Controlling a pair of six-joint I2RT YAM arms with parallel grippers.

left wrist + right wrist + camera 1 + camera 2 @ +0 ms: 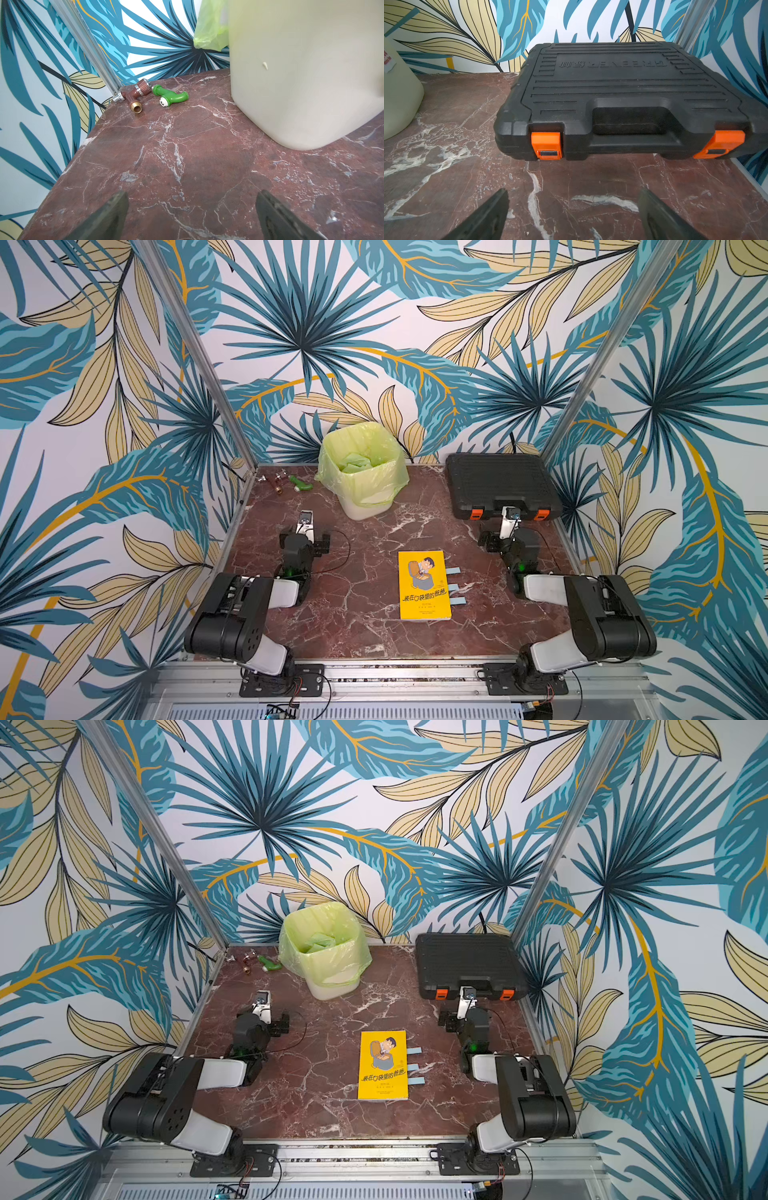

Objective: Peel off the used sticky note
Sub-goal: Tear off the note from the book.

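We list: left end effector (192, 195), jaws wide, holding nothing; right end effector (574, 192), likewise wide and empty. Yellow book (424, 585) lies flat on the bench (365, 635) between them, nearer the right one; three blue sticky notes (453, 586) jut from its edge on that side. Ahead of the left, a bin (365, 506); ahead of the right, a toolbox (612, 87).

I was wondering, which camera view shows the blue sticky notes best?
A top view: three blue sticky notes poke out from one long edge of the yellow book, fully visible. Both top views show them alike; neither wrist view shows them.
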